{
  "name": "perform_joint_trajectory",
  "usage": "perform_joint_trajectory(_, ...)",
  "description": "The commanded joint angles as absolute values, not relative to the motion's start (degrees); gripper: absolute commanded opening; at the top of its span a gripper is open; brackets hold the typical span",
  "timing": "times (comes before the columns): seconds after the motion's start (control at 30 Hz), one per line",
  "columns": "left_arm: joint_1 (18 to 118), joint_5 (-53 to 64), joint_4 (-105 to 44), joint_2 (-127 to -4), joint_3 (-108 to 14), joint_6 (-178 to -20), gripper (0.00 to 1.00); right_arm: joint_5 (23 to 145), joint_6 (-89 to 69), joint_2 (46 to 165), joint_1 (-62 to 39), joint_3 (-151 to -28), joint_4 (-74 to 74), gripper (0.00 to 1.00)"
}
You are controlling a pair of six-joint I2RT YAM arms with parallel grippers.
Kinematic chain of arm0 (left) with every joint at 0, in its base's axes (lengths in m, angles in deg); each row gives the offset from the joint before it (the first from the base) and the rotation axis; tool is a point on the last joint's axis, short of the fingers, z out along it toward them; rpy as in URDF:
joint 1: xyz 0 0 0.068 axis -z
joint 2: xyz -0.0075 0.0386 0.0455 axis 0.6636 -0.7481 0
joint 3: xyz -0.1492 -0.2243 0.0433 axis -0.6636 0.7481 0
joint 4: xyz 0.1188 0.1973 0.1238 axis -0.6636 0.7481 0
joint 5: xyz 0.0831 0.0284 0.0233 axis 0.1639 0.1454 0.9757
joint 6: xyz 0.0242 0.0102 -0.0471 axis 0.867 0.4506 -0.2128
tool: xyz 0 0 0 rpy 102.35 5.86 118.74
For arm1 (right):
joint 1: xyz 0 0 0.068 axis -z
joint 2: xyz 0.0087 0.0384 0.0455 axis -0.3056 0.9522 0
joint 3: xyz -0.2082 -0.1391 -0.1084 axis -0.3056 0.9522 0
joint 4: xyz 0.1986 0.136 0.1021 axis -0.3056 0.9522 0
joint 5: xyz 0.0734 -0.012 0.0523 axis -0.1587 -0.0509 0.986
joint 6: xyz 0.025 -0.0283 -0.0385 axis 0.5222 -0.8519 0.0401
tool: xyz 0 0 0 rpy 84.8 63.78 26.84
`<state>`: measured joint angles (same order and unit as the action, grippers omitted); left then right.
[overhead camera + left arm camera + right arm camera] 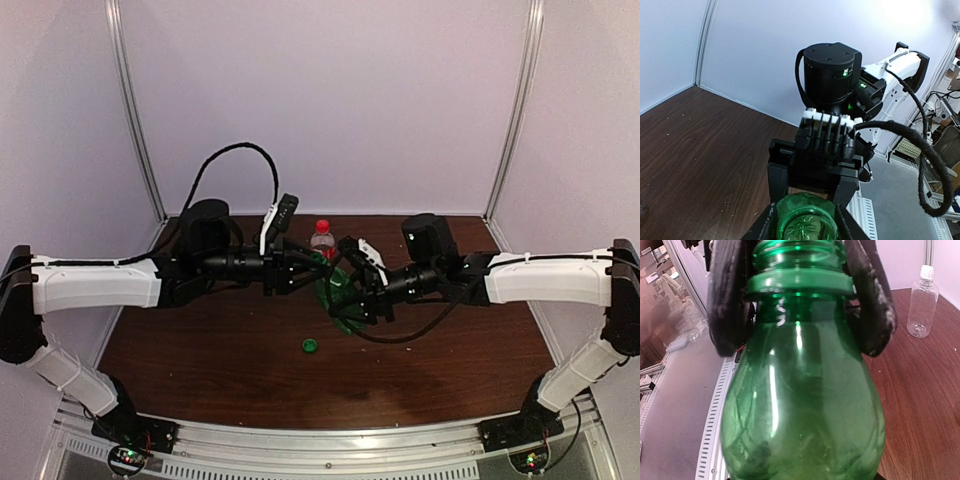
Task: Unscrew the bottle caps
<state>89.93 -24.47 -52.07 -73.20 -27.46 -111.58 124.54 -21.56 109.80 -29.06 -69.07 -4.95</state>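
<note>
One green bottle (800, 405) (capless) in left gripper (804, 222); red-label bottle (322, 244) behind.

Held off the counter (200, 370) in my right gripper (355, 300), the green bottle (800, 405) shows bare threads, uncapped; its green cap (310, 346) lies on the wood below. The short bottle (322, 243) wears its red cap (322, 224), the clear bottle (922, 307) its white cap (926, 272), both upright.

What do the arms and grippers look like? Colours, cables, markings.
The left arm and right arm have white link shells, black joints and black cylindrical motor housings. The left gripper and right gripper are black, two flat fingers each; the left's look scuffed whitish. A black cable loops loose above the left arm.
</note>
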Motion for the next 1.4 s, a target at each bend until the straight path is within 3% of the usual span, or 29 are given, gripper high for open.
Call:
perform_joint_trajectory(0.0, 90.27, -26.58, -53.75, -73.53, -29.09, -110.65, 0.36, 124.92, -21.81, 110.46, -29.32, -70.56, -5.49, 0.46)
perform_joint_trajectory(0.2, 90.19, -26.86, -54.16, -73.55, -29.18, -110.62, 0.14, 123.41, -21.84, 110.14, -29.32, -70.32, -4.9, 0.53)
perform_joint_trajectory(0.27, 90.21, -26.13, -53.69, -73.14, -29.13, -110.64, 0.09, 121.88, -21.83, 109.88, -29.32, -70.38, -4.39, 0.6)
perform_joint_trajectory(0.43, 90.18, -23.37, -50.32, -71.95, -29.25, -108.82, 0.0, 119.87, -22.04, 109.06, -29.07, -70.34, -2.97, 0.9)
perform_joint_trajectory(0.53, 90.09, -20.54, -46.77, -70.99, -29.26, -106.6, 0.0, 119.0, -22.26, 108.16, -28.8, -70.16, -2.01, 0.99)
perform_joint_trajectory(1.0, 90.0, 9.75, -32.86, -71.18, -29.29, -98.05, 0.0, 114.34, -21.54, 106.04, -28.0, -68.27, -1.3, 1.0)
perform_joint_trajectory(1.37, 90.0, 17.48, -31.79, -76.2, -29.99, -97.74, 0.01, 113.02, -21.29, 105.98, -27.99, -67.59, -1.17, 1.0)
